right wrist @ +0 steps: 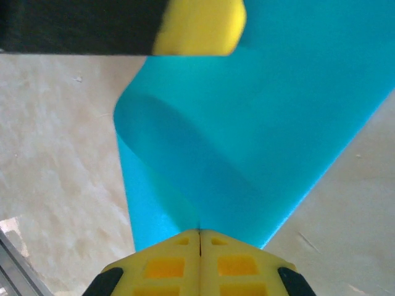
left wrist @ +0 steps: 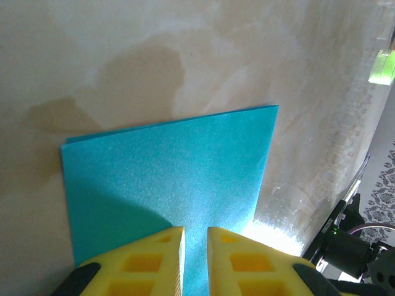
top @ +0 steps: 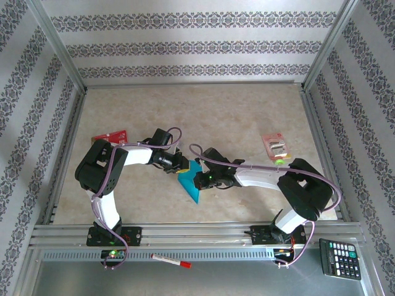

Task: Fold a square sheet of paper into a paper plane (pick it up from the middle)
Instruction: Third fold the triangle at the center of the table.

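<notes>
One curled square sheet of paper point(right wrist: 278, 111), edge hidden in closed right hand point(right wrist: 199, 234); left hand point(left wrist: 195, 233) barely parted.

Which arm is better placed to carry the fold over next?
Likely the right. The right gripper is shut on the square sheet of paper, which curls up from it. The left gripper stands slightly open over the flat part, better suited to pinning.
</notes>
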Robot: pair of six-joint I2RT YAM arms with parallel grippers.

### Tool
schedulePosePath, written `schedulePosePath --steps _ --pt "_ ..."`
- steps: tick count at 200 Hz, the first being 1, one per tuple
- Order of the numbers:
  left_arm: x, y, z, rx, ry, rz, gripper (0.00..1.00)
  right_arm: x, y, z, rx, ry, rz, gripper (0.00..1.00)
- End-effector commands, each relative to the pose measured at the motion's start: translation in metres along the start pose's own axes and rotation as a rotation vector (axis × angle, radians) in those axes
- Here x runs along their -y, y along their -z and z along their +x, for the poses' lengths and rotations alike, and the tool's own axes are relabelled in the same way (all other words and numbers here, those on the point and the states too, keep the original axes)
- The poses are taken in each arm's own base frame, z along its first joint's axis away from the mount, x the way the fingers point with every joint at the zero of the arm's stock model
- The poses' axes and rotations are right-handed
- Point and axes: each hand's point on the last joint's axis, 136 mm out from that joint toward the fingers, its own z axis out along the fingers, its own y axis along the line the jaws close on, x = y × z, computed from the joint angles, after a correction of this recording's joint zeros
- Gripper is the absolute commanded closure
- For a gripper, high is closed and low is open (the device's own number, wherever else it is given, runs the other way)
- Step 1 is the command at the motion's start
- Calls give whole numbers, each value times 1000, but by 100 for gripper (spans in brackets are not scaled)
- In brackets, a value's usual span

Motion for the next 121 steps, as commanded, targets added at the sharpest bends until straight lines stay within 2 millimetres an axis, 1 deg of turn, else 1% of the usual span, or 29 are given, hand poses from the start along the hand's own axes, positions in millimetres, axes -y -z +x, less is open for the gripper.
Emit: schedulePosePath --steps 1,51,121 --pt "-23 -4 10 -30 35 -93 82 12 -4 7 -29 -6 12 100" --pt "-22 -4 8 -27 34 -93 82 12 -7 0 -32 -2 9 100" --pt "-22 -4 9 -32 36 -90 82 11 -10 -4 -40 10 5 100"
